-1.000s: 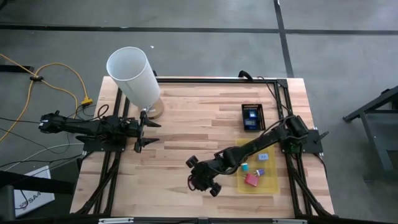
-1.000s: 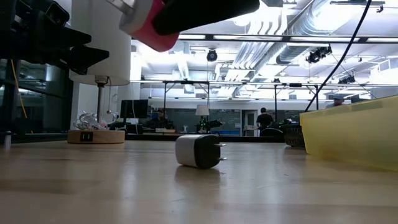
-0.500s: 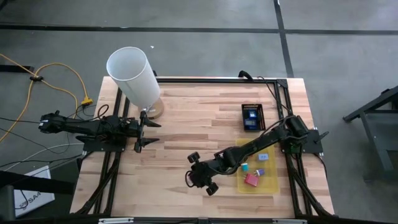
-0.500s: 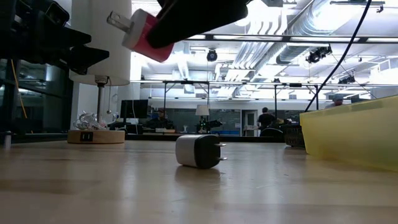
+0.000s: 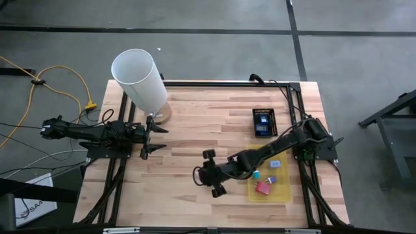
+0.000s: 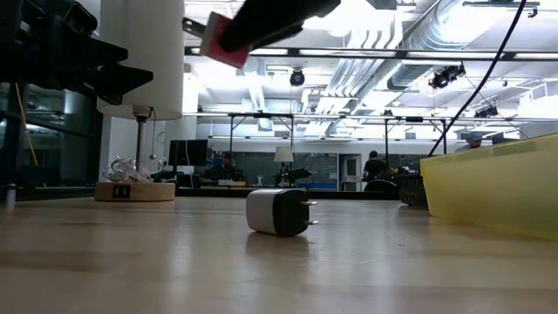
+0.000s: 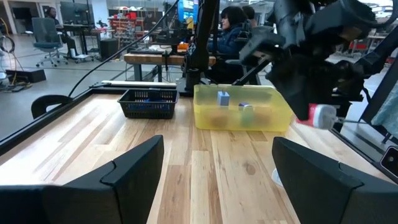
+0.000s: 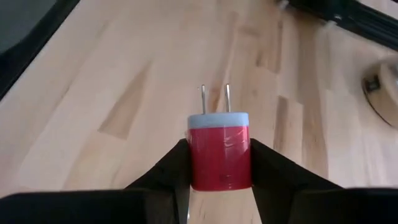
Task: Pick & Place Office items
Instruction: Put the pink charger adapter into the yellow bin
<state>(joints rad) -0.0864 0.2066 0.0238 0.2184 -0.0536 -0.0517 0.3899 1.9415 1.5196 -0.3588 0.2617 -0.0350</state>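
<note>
Right end effector [image 8: 219, 163] clamping red plug [image 8: 219, 149] above bare mid-table, yellow tray [image 5: 283, 192] beside.

free: bare table [image 5: 188, 130] centre | obstacles: white charger [image 6: 277, 212], yellow tray [image 5: 283, 190]

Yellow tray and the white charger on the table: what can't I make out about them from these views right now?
- White charger: clear in the low view; in the high view the right gripper and its arm cover it.
- Yellow tray: the small items inside are too small in the high view to identify; the low view shows only its wall.
</note>
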